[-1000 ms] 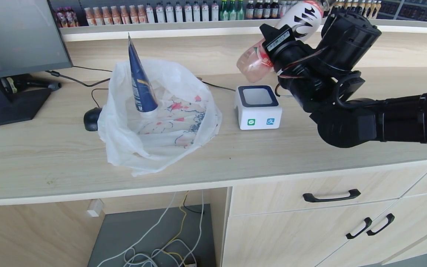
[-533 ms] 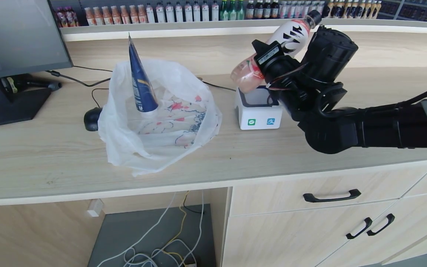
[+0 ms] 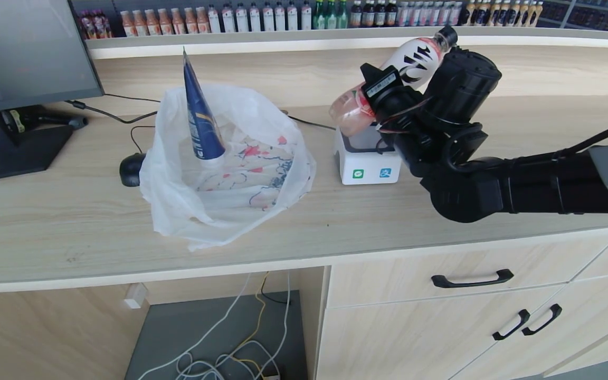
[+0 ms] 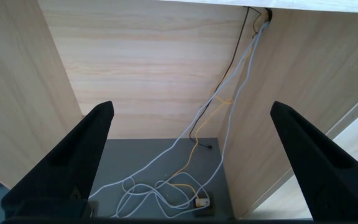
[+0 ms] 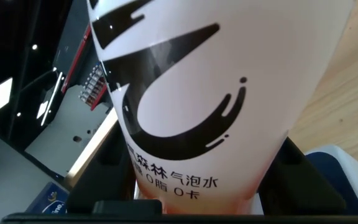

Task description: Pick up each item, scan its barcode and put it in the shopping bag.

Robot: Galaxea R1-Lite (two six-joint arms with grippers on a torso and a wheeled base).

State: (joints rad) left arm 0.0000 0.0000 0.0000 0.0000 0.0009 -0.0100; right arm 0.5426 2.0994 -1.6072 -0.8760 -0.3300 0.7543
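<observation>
Tilted bottle (image 3: 414, 57) clamped in the right gripper (image 3: 383, 94) just above the white scanner (image 3: 368, 161), hiding part of its top; beside it, shopping bag (image 3: 177, 195) with a blue tube (image 3: 201, 121) upright inside (mouse (image 3: 130, 169) just left of it). Left gripper (image 4: 191, 109) spread wide above floor cables (image 4: 166, 193); from the right wrist, bottle label close up.

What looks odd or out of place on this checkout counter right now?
Only the blue tube stands out: it sits cap-down in the shopping bag, nearly upright, its flat end poking well above the rim. The bottle is tilted in the right gripper over the scanner. Nothing looks spilled.
</observation>
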